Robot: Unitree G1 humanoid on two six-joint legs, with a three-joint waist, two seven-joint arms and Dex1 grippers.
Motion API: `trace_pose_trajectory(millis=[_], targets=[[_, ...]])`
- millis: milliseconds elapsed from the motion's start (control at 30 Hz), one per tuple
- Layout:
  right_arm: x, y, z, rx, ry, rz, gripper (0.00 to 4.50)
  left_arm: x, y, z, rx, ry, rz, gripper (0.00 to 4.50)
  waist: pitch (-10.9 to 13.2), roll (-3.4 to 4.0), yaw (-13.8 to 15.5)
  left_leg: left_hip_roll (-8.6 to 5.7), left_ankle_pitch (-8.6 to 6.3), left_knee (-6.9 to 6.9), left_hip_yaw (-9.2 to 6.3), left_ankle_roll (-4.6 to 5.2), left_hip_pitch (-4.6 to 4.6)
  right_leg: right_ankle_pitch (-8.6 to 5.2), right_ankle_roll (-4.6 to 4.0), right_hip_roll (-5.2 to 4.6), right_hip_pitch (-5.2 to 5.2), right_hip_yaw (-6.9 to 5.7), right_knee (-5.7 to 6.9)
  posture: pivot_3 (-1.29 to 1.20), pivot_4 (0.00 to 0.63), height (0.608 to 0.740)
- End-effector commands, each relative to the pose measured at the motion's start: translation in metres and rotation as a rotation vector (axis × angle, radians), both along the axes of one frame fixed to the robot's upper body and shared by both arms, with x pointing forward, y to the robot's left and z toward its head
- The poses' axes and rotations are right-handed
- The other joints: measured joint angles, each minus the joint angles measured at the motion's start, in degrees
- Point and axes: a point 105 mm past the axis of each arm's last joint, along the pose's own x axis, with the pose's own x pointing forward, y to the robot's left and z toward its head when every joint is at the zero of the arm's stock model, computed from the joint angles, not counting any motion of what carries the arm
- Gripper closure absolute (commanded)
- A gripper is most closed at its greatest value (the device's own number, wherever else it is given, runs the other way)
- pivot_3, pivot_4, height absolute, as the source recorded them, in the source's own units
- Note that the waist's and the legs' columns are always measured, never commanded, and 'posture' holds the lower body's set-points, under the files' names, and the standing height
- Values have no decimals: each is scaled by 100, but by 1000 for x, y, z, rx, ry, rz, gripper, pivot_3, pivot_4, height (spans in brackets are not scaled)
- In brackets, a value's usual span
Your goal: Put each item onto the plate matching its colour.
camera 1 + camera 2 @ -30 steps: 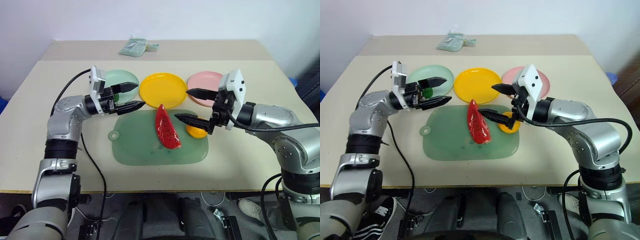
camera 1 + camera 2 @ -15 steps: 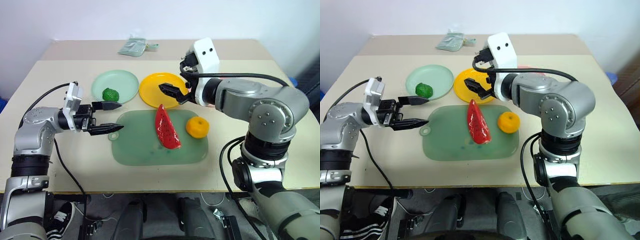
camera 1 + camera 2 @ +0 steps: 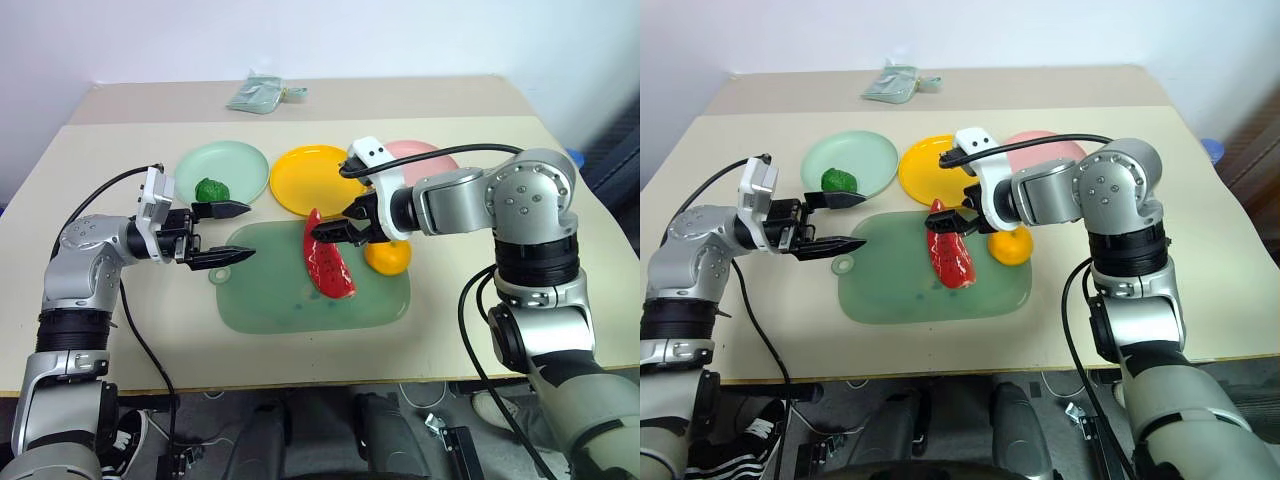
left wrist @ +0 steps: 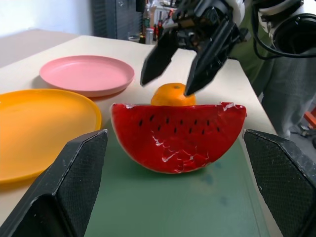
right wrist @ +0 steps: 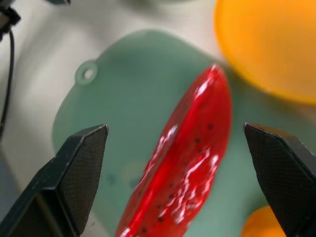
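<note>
Wide-open right gripper (image 3: 335, 221) hovers above watermelon (image 3: 328, 261); left wrist view shows orange (image 4: 173, 95) just behind it.

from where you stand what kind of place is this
Probably a lab or test room set up for a sorting exercise: a plain beige table against a bare white wall, with toy food like a watermelon wedge and coloured plates, such as the yellow plate.

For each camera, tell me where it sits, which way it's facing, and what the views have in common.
Left and right eye views: on the head, looking forward and down over the table; both arms show.
Left wrist view: low, level, facing the watermelon wedge, between its own fingers.
Right wrist view: above, looking down on the wedge and the green mat, between its own fingers.
Shared: every view shows the wedge and the orange fruit.
</note>
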Motion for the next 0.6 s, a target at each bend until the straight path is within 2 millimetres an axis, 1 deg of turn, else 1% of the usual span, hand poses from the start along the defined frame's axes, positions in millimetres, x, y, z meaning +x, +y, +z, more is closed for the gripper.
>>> trace_pose_trajectory(millis=[33, 133, 367, 467, 533, 600], targets=[[-6, 3, 4, -68, -16, 37, 0, 0, 1, 5, 15, -24, 0, 20, 1, 1, 2, 0, 0, 0, 0, 0, 0, 0, 0, 0, -1, 0, 0, 0, 150, 740], [-7, 6, -3, -83, 7, 29, 0, 1, -1, 5, 9, -30, -2, 20, 0, 1, 1, 0, 0, 0, 0, 0, -1, 0, 0, 0, 0, 0, -1, 0, 150, 740], [-15, 20, -17, -101, 48, 54, 0, 2, -6, 3, -3, -32, -5, 20, 0, 0, 1, 1, 0, 0, 0, 0, -1, 0, 0, 0, -1, 0, -1, 0, 150, 740], [-13, 17, -23, -120, 48, 33, 0, 2, -6, 3, -6, -32, -2, 20, 0, 0, 7, 0, 0, 0, 0, 0, -1, 0, 0, 0, -1, 0, -1, 0, 150, 740], [-11, 14, -26, -169, 18, 17, 0, 1, -6, 3, -5, -34, 1, 20, 0, 0, 7, 0, 0, 1, 0, 0, -2, 0, 0, 0, -1, 0, -1, 0, 150, 740], [-12, 15, -27, -196, -6, 26, 0, 1, -6, 3, -10, -34, 6, 20, 0, 1, 1, 0, 0, 0, 0, 0, -2, 0, 0, 0, -1, 0, -1, 0, 150, 740]])
